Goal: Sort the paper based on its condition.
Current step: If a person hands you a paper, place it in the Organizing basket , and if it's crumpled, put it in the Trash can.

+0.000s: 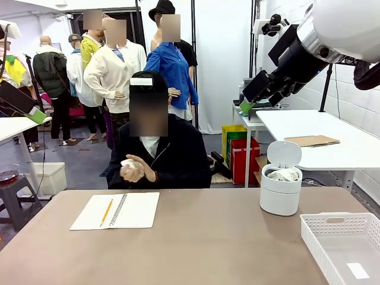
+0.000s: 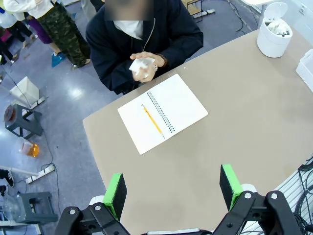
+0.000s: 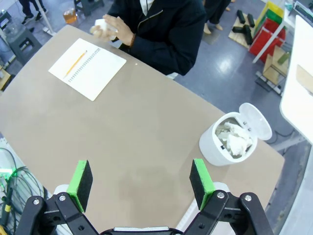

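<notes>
1 white lump [image 1: 127,165] of paper, crumpled and heavily creased, sits between the person's hands [image 1: 141,171] at the far edge of the table [image 1: 196,237]; more crumpled white wads [image 1: 284,174] fill the bin [image 1: 279,199], lid up, on the right; notebook [image 1: 133,211] lies open and flat near the person, with a pencil [image 1: 107,212] on it; basket [image 1: 332,222] at the near right corner; left gripper [image 2: 172,188] high over the table, jaws spread wide, gripping nothing; right gripper [image 3: 140,181] same, jaws wide apart, holding nothing.
</notes>
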Action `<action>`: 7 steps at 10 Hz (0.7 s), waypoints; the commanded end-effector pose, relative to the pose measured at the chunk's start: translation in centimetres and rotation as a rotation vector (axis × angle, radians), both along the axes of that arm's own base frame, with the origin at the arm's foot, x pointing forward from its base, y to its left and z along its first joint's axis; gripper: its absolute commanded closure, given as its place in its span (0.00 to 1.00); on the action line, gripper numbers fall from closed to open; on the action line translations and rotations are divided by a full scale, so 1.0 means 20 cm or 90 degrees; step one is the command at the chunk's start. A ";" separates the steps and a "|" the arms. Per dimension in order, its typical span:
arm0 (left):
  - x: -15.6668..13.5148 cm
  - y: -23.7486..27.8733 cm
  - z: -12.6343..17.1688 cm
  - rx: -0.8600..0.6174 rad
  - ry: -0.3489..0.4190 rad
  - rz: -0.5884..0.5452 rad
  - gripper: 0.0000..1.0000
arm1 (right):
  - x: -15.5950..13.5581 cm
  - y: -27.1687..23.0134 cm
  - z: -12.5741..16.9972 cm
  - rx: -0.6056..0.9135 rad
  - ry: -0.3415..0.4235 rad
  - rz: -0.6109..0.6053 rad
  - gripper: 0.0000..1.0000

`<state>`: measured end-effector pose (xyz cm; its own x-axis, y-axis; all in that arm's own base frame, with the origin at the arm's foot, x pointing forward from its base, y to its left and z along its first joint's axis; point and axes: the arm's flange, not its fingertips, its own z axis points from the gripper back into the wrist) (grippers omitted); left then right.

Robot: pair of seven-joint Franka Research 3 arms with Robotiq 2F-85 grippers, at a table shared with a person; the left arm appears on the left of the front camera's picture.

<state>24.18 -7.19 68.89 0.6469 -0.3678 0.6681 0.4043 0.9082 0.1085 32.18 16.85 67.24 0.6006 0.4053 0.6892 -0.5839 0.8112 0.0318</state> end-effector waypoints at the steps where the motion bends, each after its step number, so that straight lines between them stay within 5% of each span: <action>1: 0.00 0.00 0.00 0.005 -0.001 0.005 0.00 | 0.00 0.00 0.00 -0.001 0.003 0.000 0.00; 7: 0.00 0.00 0.00 0.005 -0.001 0.005 0.00 | 0.00 0.00 0.00 -0.001 0.003 0.000 0.00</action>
